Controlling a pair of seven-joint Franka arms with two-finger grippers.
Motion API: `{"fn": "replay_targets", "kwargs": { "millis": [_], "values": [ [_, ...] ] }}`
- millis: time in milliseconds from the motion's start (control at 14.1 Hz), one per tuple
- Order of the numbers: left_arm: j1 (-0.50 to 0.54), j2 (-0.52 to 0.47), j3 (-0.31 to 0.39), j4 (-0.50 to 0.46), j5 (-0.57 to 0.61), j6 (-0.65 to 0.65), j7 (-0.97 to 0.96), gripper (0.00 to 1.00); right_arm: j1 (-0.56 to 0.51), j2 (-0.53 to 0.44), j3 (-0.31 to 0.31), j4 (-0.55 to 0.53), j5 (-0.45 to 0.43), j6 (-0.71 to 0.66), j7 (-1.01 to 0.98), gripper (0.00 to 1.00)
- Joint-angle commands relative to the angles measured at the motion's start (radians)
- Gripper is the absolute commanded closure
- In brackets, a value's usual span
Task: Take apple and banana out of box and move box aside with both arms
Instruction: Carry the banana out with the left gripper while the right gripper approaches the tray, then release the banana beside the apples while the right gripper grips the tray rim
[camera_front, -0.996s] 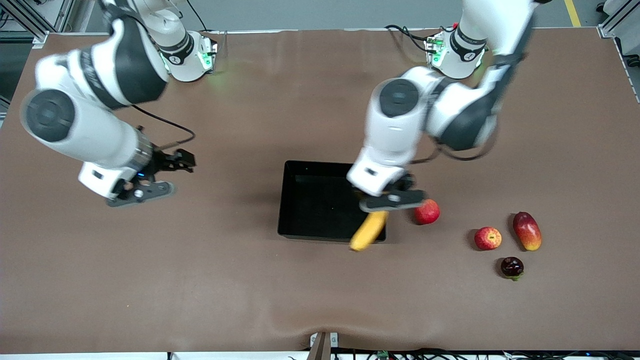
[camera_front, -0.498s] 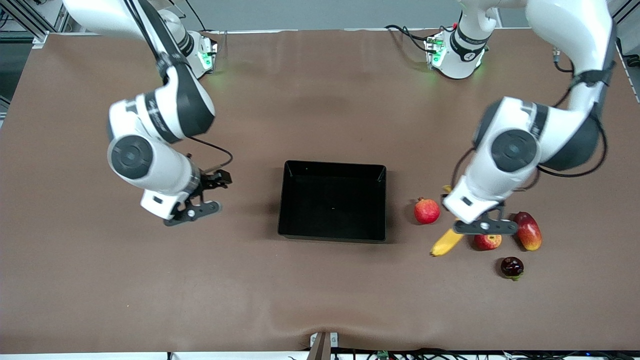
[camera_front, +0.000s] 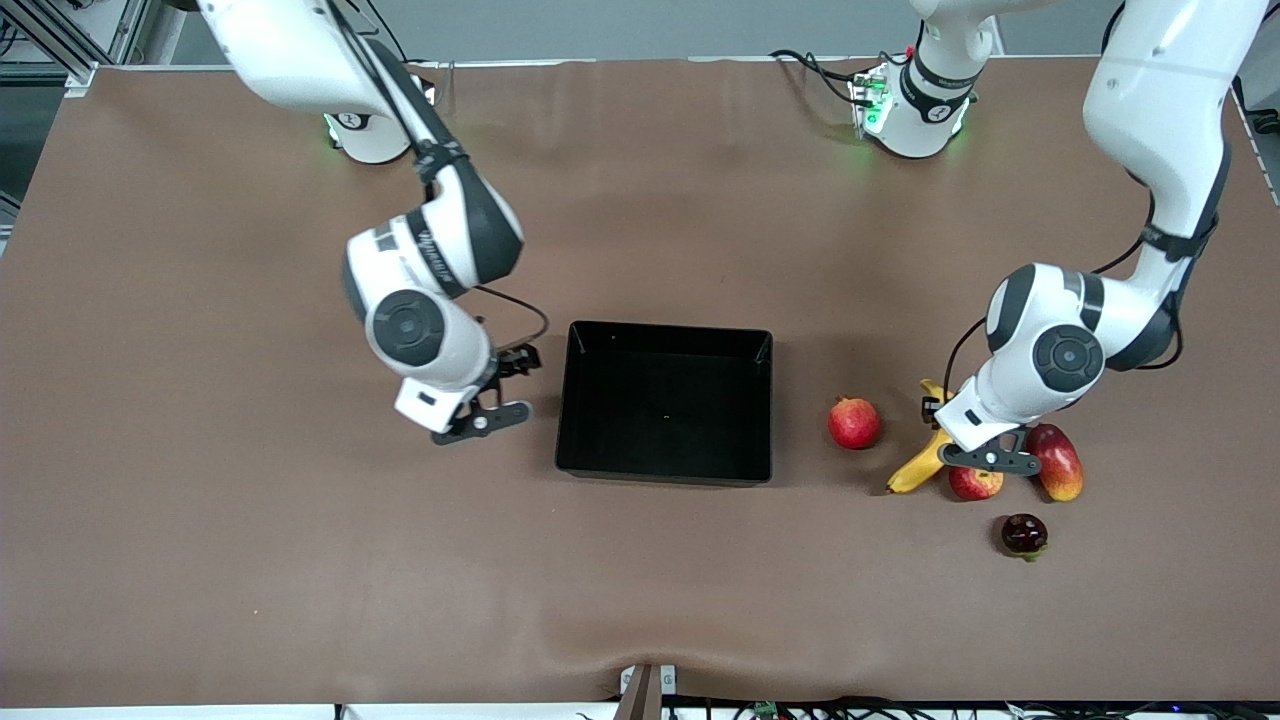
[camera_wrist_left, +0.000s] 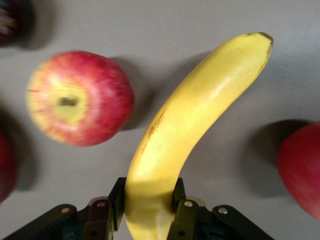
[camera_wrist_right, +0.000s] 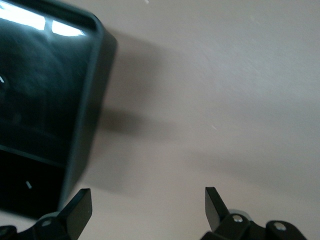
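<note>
1. Brown matting covers the table (camera_front: 300, 560), with the two arm bases along the 12 o'clock edge of the front view.
2. The black tray (camera_front: 665, 470) sits at the centre of the table, with nothing in it.
3. The right gripper (camera_front: 485, 405) hovers just beside the tray wall toward the right arm's end, its fingers (camera_wrist_right: 80, 207) spread wide with nothing between them.
4. The left gripper (camera_front: 960, 440) is clamped on the stem end of the banana (camera_front: 915, 465), whose free tip points toward 7 o'clock in the front view.
5. The apple (camera_front: 975, 483) lies just beside the banana, under the gripper.
6. A pomegranate (camera_front: 853, 422) lies between tray and banana.
7. A mango (camera_front: 1055, 462) lies beside the apple, and a dark round fruit (camera_front: 1024, 535) at the apple's 5 o'clock.
</note>
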Motion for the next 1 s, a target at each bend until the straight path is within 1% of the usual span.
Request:
{"fn": "replay_targets", "kwargs": {
  "millis": [0,71,142,213,285,427,498,569,711,782,854,925],
  "values": [
    [-0.008,0.035,-0.008,0.002,-0.004,0.042,-0.003,1.0,0.047,0.034,-0.01,0.005,0.01,0.068,0.091,0.0],
    [-0.009,0.044,-0.008,0.002,-0.004,0.042,-0.009,1.0,0.057,0.045,-0.01,0.005,0.01,0.079,0.123,0.0],
    [-0.008,0.043,-0.008,0.002,-0.004,0.042,-0.009,0.82,0.057,0.052,-0.008,0.003,0.01,0.09,0.143,0.0],
    [-0.003,0.034,-0.008,0.002,-0.004,0.04,-0.009,0.34,0.057,0.06,-0.008,0.003,0.011,0.099,0.154,0.0],
    [0.004,0.017,-0.01,0.002,-0.004,0.03,0.001,0.0,0.057,0.069,-0.008,0.003,0.013,0.101,0.171,0.0],
    [0.009,-0.046,-0.011,0.008,-0.004,0.016,0.008,0.0,0.072,0.086,-0.008,0.002,0.051,0.119,0.22,0.0],
    [0.007,-0.092,-0.011,0.017,-0.004,-0.036,0.008,0.0,0.089,0.089,-0.01,-0.003,0.062,0.142,0.241,0.0],
    [0.007,-0.136,-0.011,0.048,-0.007,-0.118,0.009,0.0,0.1,0.1,-0.01,-0.003,0.062,0.16,0.273,0.0],
    [0.007,-0.19,-0.016,0.147,-0.019,-0.293,0.011,0.0,0.123,0.115,-0.01,-0.005,0.062,0.199,0.299,0.0],
    [0.007,-0.204,-0.016,0.207,-0.019,-0.373,0.011,0.0,0.123,0.123,-0.01,-0.005,0.062,0.205,0.3,0.09],
    [0.007,-0.212,-0.016,0.264,-0.019,-0.434,0.011,0.0,0.123,0.131,-0.01,-0.005,0.062,0.215,0.3,0.26],
    [0.007,-0.219,-0.016,0.316,-0.019,-0.493,0.011,0.0,0.121,0.132,-0.01,-0.015,0.061,0.226,0.298,0.55]
  ]
}}
